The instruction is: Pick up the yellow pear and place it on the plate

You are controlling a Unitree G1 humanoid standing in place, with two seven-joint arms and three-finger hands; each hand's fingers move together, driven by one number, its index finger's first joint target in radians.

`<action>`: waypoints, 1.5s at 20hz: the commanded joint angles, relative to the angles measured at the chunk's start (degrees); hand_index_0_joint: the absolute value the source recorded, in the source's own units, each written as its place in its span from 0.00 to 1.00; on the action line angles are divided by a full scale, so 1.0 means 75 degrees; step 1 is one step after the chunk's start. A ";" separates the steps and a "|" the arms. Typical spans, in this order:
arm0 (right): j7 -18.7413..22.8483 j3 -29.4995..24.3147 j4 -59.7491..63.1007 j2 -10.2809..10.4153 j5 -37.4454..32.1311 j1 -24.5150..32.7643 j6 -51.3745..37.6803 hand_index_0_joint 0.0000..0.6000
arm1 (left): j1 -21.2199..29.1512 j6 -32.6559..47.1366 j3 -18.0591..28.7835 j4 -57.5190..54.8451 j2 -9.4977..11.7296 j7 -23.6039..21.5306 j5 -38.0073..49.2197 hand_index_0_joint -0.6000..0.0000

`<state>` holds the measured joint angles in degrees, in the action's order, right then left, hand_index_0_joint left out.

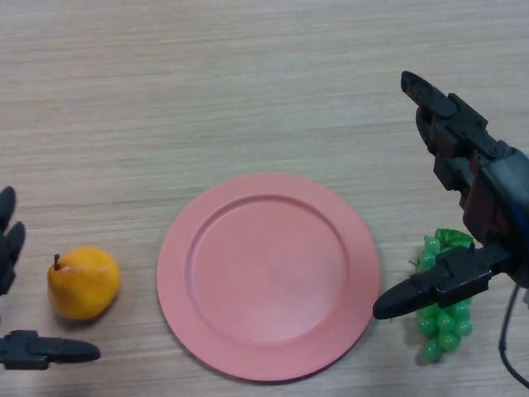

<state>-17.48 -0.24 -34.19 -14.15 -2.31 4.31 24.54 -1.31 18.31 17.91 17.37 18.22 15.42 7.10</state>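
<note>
A yellow pear (83, 283) with a short brown stem lies on the wooden table at the lower left. Just right of it sits a round pink plate (269, 275), bare of anything. My left hand (10, 248) shows at the left edge, open, its fingers above and its thumb (50, 351) below the pear's left side, not touching it. My right hand (471, 174) hovers at the right, open, with fingers stretched toward the far side and the thumb (413, 296) pointing at the plate's right rim.
A bunch of green grapes (442, 310) lies right of the plate, partly hidden under my right hand. The wooden table (207, 83) stretches bare beyond the plate.
</note>
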 commanded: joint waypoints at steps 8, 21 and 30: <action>0.0358 -0.0364 -0.0481 -0.0080 -0.0067 0.0177 -0.0936 0.00 | 0.1242 0.2140 -0.0263 0.1729 0.0894 -0.0657 0.0078 1.00; 0.0602 -0.0521 -0.1254 -0.0071 -0.0160 -0.0119 -0.0695 0.00 | 0.2181 0.3544 -0.0805 0.3978 0.0993 -0.1158 -0.0320 0.25; 0.0613 -0.0499 -0.1495 -0.0054 -0.0020 -0.0217 -0.0588 0.00 | 0.1405 0.2251 -0.1000 0.2367 0.0669 -0.0592 -0.0541 0.00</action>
<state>-14.53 -1.58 -42.10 -13.69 -2.53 1.36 26.72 7.64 30.56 7.37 37.67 20.74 11.01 1.20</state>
